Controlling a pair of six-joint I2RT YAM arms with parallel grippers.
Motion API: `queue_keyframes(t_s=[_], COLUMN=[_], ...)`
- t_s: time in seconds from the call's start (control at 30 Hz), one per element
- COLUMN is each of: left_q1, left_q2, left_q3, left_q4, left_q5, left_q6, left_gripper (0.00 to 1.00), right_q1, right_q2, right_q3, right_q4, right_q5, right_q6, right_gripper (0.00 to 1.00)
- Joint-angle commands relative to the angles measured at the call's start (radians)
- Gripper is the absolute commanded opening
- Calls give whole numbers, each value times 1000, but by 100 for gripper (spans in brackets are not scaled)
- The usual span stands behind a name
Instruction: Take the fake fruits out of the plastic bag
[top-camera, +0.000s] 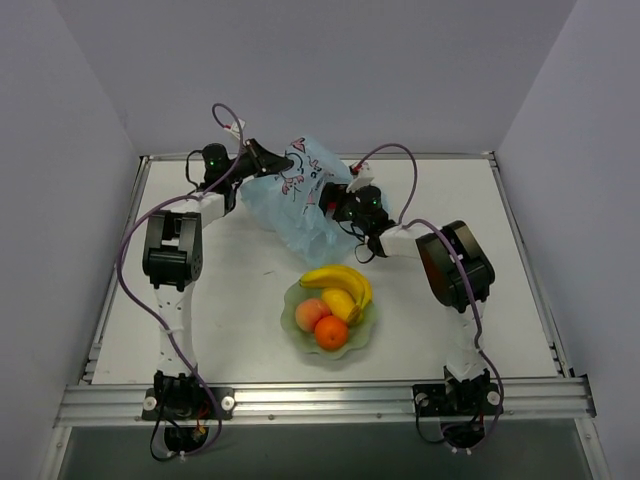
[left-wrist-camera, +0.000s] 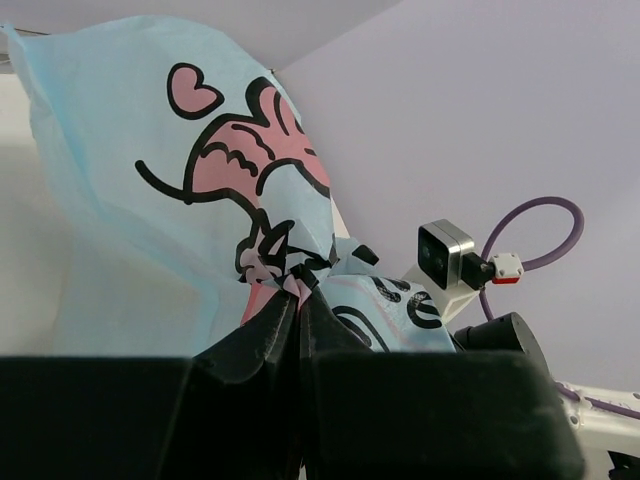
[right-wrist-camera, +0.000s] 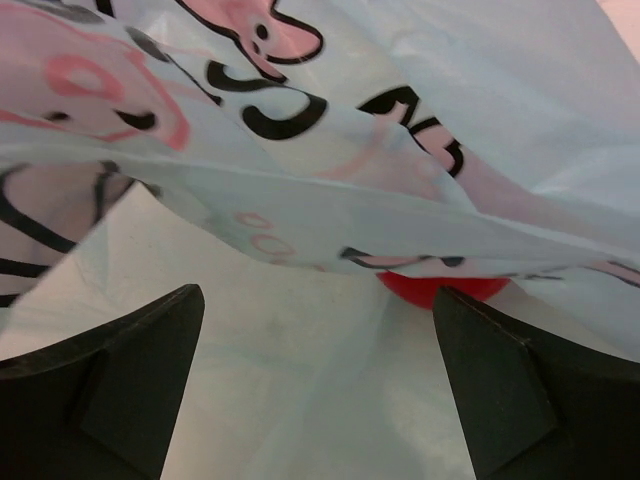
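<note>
The light-blue plastic bag (top-camera: 298, 200) with pink-and-black print lies at the back middle of the table. My left gripper (top-camera: 284, 160) is shut on a bunched fold at its top and holds it up; the left wrist view shows the fingertips (left-wrist-camera: 290, 305) pinching the bag (left-wrist-camera: 130, 150). My right gripper (top-camera: 336, 206) is open at the bag's right side. In the right wrist view it (right-wrist-camera: 318, 300) is inside the bag's mouth (right-wrist-camera: 400, 90), and a red apple (right-wrist-camera: 440, 288) shows under a fold just ahead of the right finger. A banana (top-camera: 338, 279), mango (top-camera: 341, 303), peach (top-camera: 312, 315) and orange (top-camera: 331, 334) lie outside the bag.
The four fruits lie in a pale green scalloped bowl (top-camera: 292, 318) at the front middle, just in front of the bag. The right arm's wrist camera (left-wrist-camera: 444, 254) shows close behind the bag in the left wrist view. Walls close the back and sides.
</note>
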Motion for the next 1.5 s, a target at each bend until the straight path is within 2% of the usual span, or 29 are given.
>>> queue_keyframes(t_s=[0.0, 0.17, 0.4, 0.6, 0.73, 0.8, 0.83, 0.9, 0.93, 1.03, 1.3, 1.47], left_q1=[16, 18, 18, 1, 1, 1, 1, 1, 1, 2, 18, 13], left_q2=[3, 35, 33, 41, 36, 47, 53, 72, 78, 107, 180, 256], left_q3=[52, 138, 213, 216, 218, 230, 245, 261, 270, 310, 400, 567], left_q4=[57, -100, -443, -480, -503, -513, -513, -519, -523, -539, -577, -683], left_q5=[4, -23, -147, -138, -138, -137, -137, -140, -143, -154, -169, -157], left_q6=[-13, 94, 338, 370, 395, 395, 395, 393, 395, 393, 384, 422], left_gripper=[2, 2, 2, 2, 2, 2, 2, 2, 2, 2, 2, 2], right_q1=[5, 5, 11, 8, 11, 9, 9, 11, 14, 24, 31, 38], right_q2=[-45, -10, 60, 198, 248, 243, 236, 190, 168, 81, -166, -318], right_q3=[3, 76, 216, 424, 480, 471, 448, 411, 388, 299, -12, -184], right_q4=[-18, -148, -292, -404, -418, -405, -380, -360, -328, -297, -207, -128], right_q5=[78, 145, 281, 262, 236, 240, 243, 237, 234, 231, 159, 216], right_q6=[-50, -105, -141, -159, -151, -151, -151, -159, -162, -179, -128, -78], right_gripper=[94, 98, 100, 100, 100, 92, 80, 64, 51, 35, 34, 34])
